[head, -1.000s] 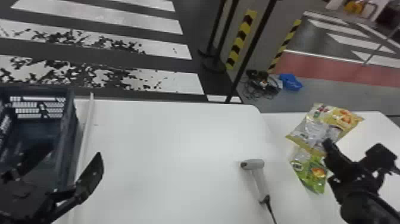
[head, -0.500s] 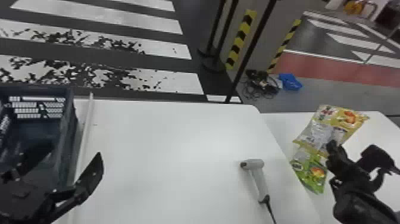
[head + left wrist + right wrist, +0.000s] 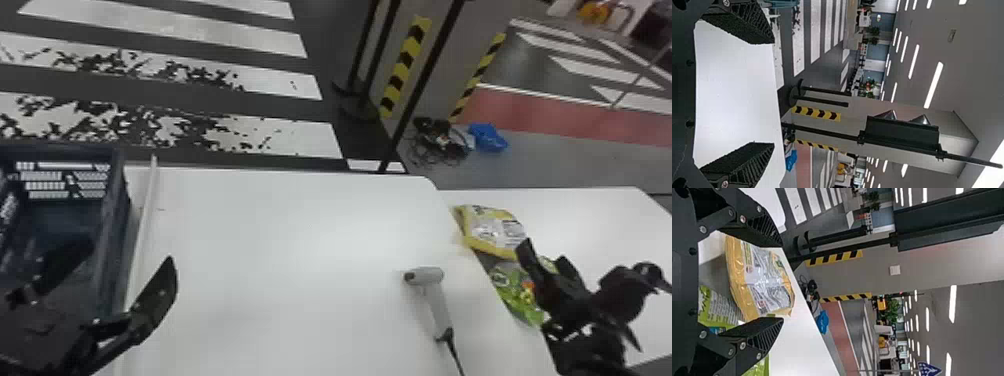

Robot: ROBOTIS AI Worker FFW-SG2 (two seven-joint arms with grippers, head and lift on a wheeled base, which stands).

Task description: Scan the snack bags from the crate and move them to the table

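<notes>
Well to the left of the grey, pistol-shaped plastic scanner, the black left gripper points forward with its flat, ribbed fingers spread wide. The matching right gripper, nearer on the scanner's right, also points forward, its two ribbed fingers standing apart.

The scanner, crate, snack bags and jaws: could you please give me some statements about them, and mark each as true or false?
1. The scanner lies on a white table. True.
2. The crate stands on the robot's right. False: the crate is on its left.
3. The green bag is nearer the robot than the yellow bag. True.
4. The left gripper holds a bag. False: its jaws are open and empty.
5. The right gripper's jaws are closed. False: they stand apart.
</notes>
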